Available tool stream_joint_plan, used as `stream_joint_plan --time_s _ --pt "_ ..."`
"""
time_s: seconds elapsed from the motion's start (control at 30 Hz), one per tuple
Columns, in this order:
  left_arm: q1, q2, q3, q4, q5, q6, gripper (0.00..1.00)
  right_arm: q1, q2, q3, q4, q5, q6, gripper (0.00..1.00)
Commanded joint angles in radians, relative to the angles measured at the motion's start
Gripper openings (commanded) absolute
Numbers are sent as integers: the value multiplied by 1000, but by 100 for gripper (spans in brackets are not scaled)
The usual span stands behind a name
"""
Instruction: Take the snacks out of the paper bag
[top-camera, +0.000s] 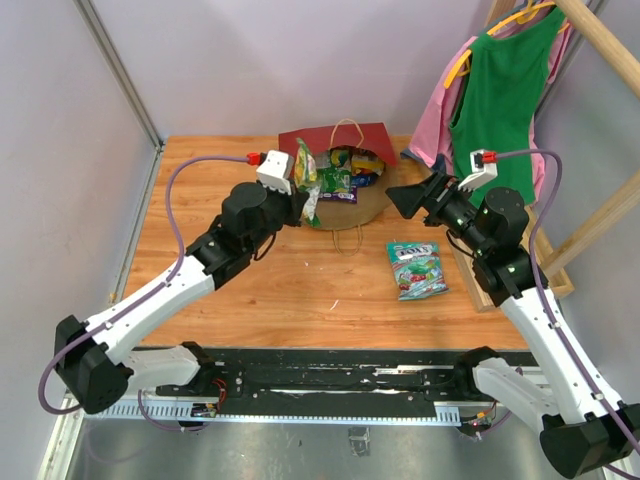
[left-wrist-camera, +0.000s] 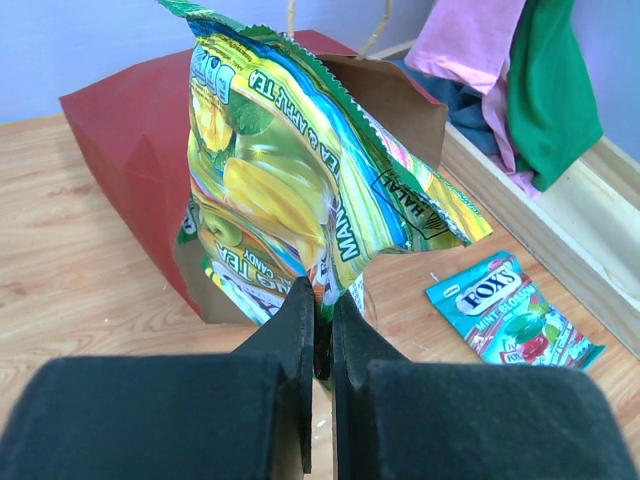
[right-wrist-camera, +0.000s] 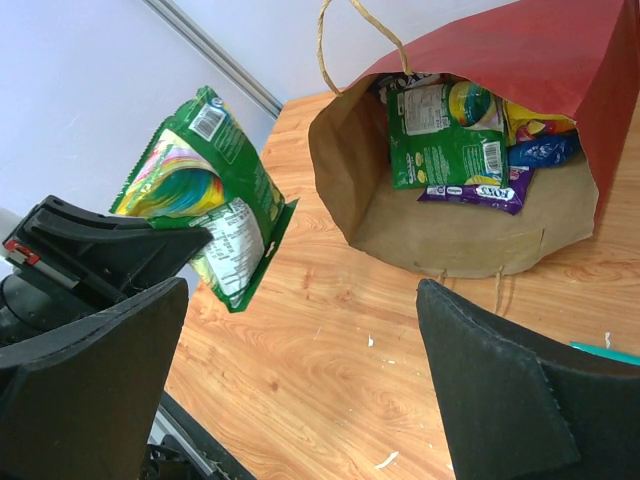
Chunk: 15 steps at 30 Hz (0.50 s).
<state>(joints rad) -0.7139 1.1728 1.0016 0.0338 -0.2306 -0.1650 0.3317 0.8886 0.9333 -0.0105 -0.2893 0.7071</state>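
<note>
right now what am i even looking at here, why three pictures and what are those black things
It is two robot arms bolted to the near edge of a wooden table. One picture looks down from above; the other two come from cameras on each wrist, so the black shapes are each arm's own fingers. The left gripper is shut on a green-yellow candy packet, held up in front of the red paper bag. The right gripper hangs open and empty near the bag's mouth. The bag lies on its side, with more snack packets inside. A teal mint packet already lies out on the table. Clothes hang at the far right.
</note>
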Motion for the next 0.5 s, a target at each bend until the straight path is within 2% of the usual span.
stream_joint_plan --time_s 0.0,0.27,0.47 --pt "20 -92 -11 15 10 -41 1 17 -4 21 38 -21 -8 99" --pt "79 -170 -1 -71 -93 -95 1 18 29 -22 68 -27 2 99" --pt "213 -185 17 -145 -104 -182 1 18 11 -43 73 -14 14 99"
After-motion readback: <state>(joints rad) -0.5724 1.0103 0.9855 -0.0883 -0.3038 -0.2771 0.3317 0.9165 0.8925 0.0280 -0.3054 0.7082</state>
